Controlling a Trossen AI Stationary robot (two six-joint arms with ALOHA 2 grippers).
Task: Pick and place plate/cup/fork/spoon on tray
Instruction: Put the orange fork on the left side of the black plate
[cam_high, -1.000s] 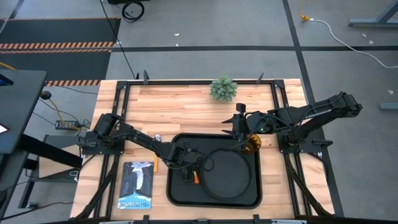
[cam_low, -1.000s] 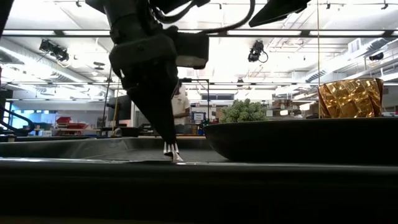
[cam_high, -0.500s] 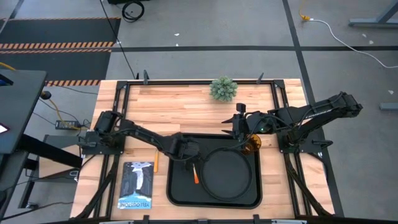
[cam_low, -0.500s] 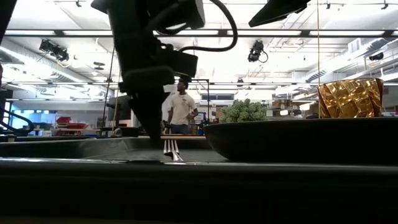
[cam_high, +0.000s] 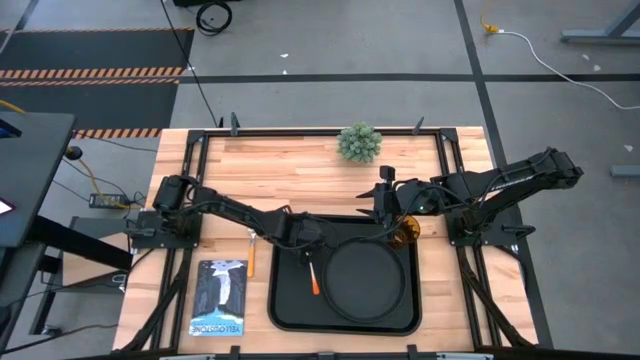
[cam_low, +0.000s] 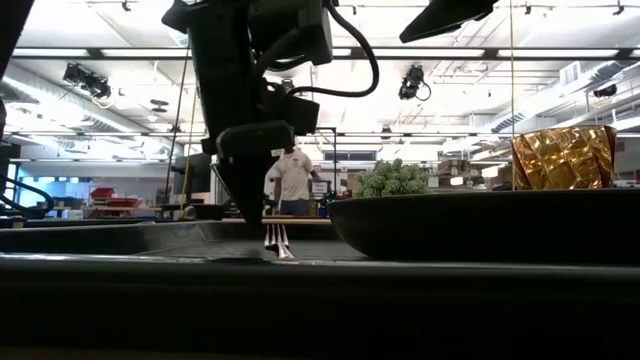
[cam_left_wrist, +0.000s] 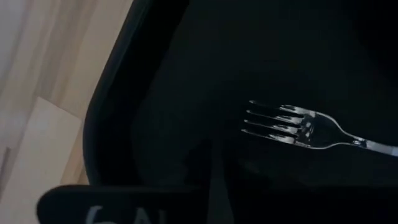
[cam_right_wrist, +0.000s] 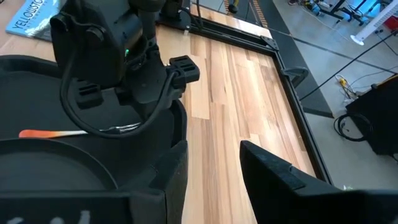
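1. The left gripper (cam_high: 300, 234) hangs over the far left part of the tray (cam_high: 285, 320). I cannot tell if it is released or clenched, but the fork (cam_left_wrist: 292, 124) lies free on the tray floor below it, just beside the plate (cam_high: 368, 285)
2. The right gripper (cam_right_wrist: 214, 140) waits at the tray's far edge, released and with nothing between its fingers. The cup (cam_high: 405, 232) stands right beside it at the tray's far right corner. I cannot tell if the cup is inside the rim or not
3. By my judgement only the spoon (cam_high: 251, 256) is left. It lies on the wood, just outside the tray's left rim and near the booklet (cam_high: 220, 298)
4. First risk: the spoon is flat and thin, so the fingers may slide over it and push it under the rim or against the booklet
5. Second risk: when I carry the spoon across, a low path can hit the raised rim and knock the spoon loose, or disturb the fork
6. Third risk: any swing of the right arm can tip the light cup
7. For open room, the wood between the tray and the plant (cam_high: 359, 142) is free, so I would lift away over that side. The tray floor left of the fork also has space
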